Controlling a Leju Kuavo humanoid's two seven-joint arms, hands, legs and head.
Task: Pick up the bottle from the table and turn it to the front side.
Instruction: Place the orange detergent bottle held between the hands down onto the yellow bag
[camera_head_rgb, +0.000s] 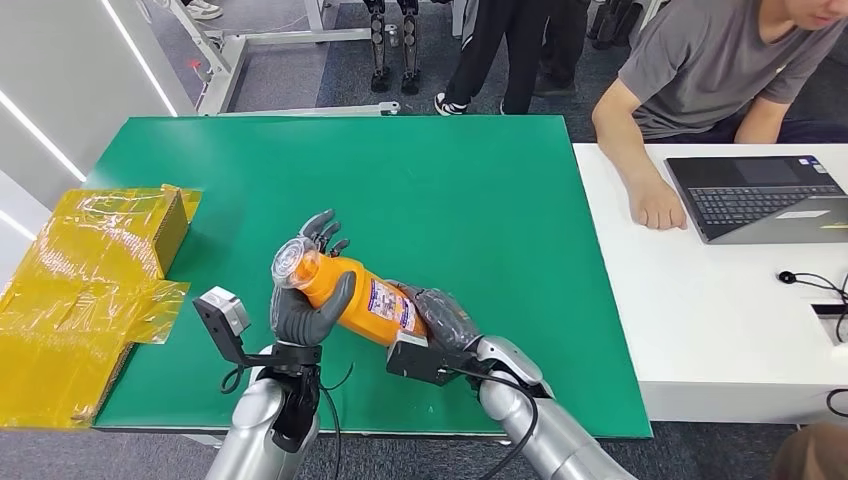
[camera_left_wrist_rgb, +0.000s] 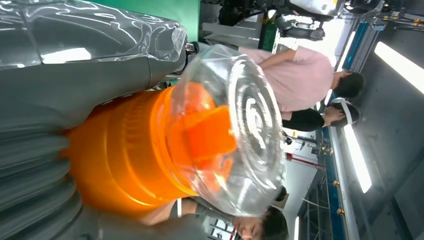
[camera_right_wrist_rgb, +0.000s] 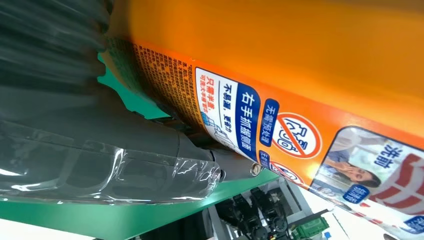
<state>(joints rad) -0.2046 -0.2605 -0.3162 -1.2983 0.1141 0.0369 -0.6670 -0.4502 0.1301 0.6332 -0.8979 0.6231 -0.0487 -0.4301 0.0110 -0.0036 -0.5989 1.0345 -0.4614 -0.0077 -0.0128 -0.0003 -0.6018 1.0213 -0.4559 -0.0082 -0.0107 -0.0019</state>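
Observation:
An orange bottle (camera_head_rgb: 352, 297) with a clear cap (camera_head_rgb: 293, 264) is held tilted above the green table (camera_head_rgb: 480, 210), cap toward the left. My left hand (camera_head_rgb: 305, 300) grips its neck end, thumb over the front and fingers behind. My right hand (camera_head_rgb: 440, 318) holds its base end. In the left wrist view the clear cap (camera_left_wrist_rgb: 240, 130) and orange neck (camera_left_wrist_rgb: 125, 155) sit against my left hand (camera_left_wrist_rgb: 60, 90). The right wrist view has the bottle's printed label (camera_right_wrist_rgb: 280, 130) close up, with my right hand's thumb (camera_right_wrist_rgb: 125, 155) beneath it.
A yellow taped box (camera_head_rgb: 90, 280) lies at the table's left edge. To the right stands a white table (camera_head_rgb: 700, 320) with a laptop (camera_head_rgb: 760, 195), where a person's hand (camera_head_rgb: 655, 205) rests. People's legs stand beyond the far edge.

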